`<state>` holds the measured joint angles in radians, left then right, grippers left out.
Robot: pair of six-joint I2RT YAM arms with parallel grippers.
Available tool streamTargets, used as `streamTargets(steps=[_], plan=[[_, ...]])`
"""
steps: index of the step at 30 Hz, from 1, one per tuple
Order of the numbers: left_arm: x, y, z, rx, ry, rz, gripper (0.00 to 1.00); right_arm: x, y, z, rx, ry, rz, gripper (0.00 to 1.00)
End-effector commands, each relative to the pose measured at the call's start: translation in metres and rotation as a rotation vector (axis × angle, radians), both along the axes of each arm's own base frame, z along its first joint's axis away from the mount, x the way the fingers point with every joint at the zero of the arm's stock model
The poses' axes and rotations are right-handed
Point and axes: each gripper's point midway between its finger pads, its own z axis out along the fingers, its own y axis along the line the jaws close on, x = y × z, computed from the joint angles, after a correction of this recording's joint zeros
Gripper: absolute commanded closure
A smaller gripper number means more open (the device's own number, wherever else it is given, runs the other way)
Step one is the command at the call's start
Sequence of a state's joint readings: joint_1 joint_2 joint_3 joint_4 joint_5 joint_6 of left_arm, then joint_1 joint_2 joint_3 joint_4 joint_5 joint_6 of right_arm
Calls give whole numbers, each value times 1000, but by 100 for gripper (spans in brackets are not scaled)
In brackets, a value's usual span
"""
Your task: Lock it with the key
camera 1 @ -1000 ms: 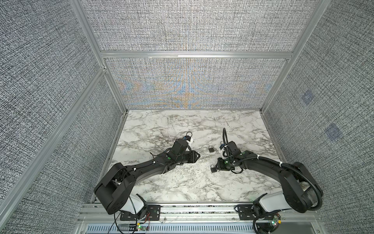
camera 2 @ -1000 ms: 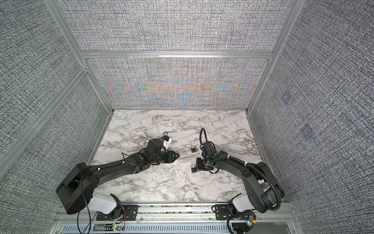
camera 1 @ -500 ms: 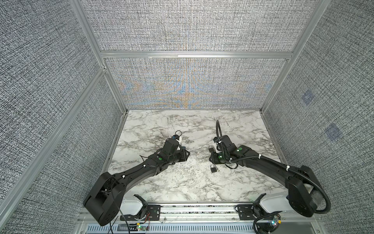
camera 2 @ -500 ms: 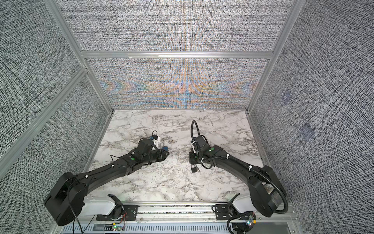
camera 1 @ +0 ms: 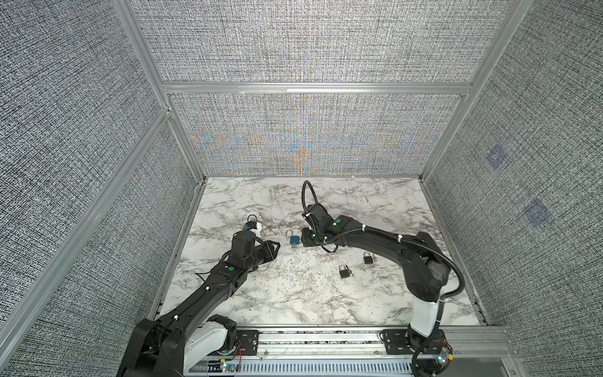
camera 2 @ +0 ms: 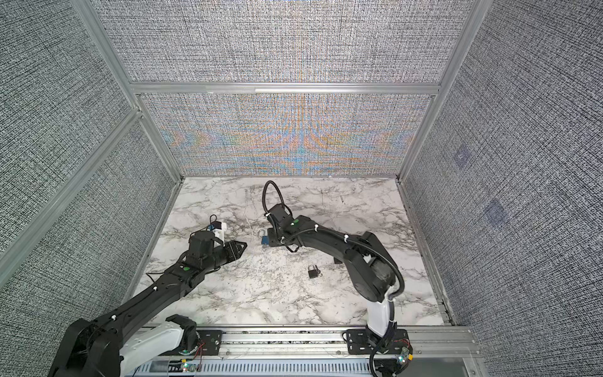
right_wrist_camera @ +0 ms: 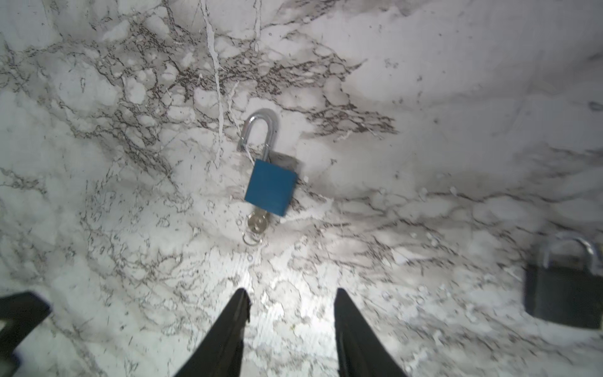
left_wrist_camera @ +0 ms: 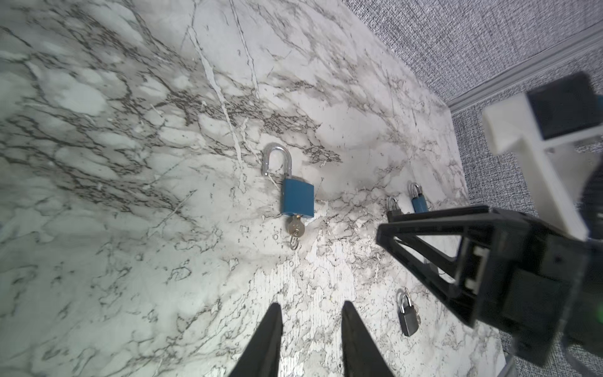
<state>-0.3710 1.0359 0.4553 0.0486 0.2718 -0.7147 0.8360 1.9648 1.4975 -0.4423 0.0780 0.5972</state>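
Padlock [camera 1: 294,240] lies on the counter [camera 1: 293,293] between left gripper [camera 1: 276,250] and right gripper [camera 1: 302,237], with the key [left_wrist_camera: 296,226] in its base. Second padlock [camera 1: 344,271] and third padlock [camera 1: 368,259] lie to its right, nearer the front.

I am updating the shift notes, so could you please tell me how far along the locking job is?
Done: the key sits in the blue padlock, which lies on the marble table. In hand: nothing; the left hand and right hand are both open and empty, flanking it. Left: its shackle stands open, so it likely needs pressing shut and the key turning.
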Motion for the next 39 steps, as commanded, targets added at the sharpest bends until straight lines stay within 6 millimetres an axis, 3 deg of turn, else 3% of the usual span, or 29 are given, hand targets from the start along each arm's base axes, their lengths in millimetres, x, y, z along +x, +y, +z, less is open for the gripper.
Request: streamTargets(steps=[1,11,27,39], plan=[[-5,4,5,-18,-8,-18,64,12,5,-9,-48,-4,-43,50],[-12,9,18,-71,-36,-33,60,36,17,-40,-136,0,-104,49],[-19,9,20,-88,-41,-47,60,38,32,-69,-186,45,-87,48],[-19,8,19,-101,-38,-51,60,24,4,-67,-292,51,-86,54]])
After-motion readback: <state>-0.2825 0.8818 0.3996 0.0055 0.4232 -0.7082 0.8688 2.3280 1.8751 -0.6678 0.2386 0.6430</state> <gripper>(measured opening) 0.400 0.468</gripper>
